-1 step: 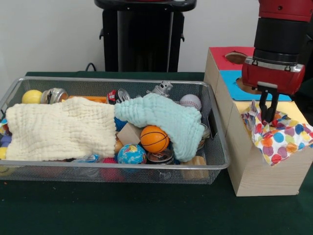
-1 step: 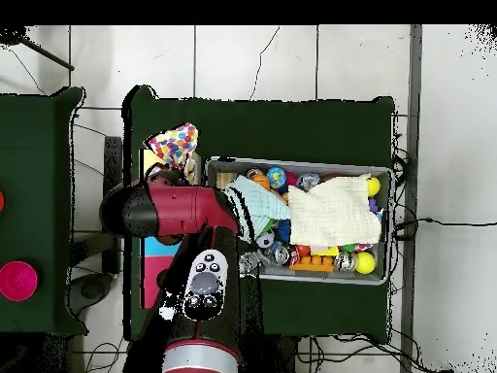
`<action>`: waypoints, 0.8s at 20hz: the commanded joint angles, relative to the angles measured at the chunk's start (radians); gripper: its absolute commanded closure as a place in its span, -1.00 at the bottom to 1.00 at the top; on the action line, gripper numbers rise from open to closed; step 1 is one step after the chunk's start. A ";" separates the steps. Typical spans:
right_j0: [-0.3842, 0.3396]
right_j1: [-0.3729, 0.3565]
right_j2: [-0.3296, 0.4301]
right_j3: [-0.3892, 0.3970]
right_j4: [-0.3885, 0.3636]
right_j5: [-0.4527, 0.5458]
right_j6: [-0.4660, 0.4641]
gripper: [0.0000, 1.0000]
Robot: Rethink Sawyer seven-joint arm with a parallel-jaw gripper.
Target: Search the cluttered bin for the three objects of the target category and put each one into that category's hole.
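Observation:
A polka-dot cloth (image 1: pixel 276 137) lies crumpled on the yellow section of the wooden sorting box (image 1: pixel 254 171); from overhead the same cloth (image 2: pixel 173 146) spills past the box's end. My gripper (image 1: pixel 268 119) hangs at a slight tilt over it, with its fingers close together and their tips buried in the fabric. In the wire bin (image 1: pixel 215 164) a cream cloth (image 1: pixel 58 129) and a light teal cloth (image 1: pixel 164 120) are draped over the clutter. In the overhead view my arm (image 2: pixel 180 209) hides the gripper.
The box has a red section with a hole (image 1: pixel 236 58) and a blue section (image 1: pixel 230 81) behind the yellow one. The bin also holds a small basketball (image 1: pixel 154 138), a globe ball (image 1: pixel 131 154), a baseball (image 1: pixel 190 101), a yellow ball (image 1: pixel 32 96), cans and wooden blocks.

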 commanded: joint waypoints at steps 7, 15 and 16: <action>0.068 0.254 0.116 0.101 0.014 -0.033 0.125 1.00; 0.196 0.319 -0.017 0.014 0.066 -0.012 0.209 1.00; 0.205 0.315 -0.025 0.012 0.073 0.007 0.207 1.00</action>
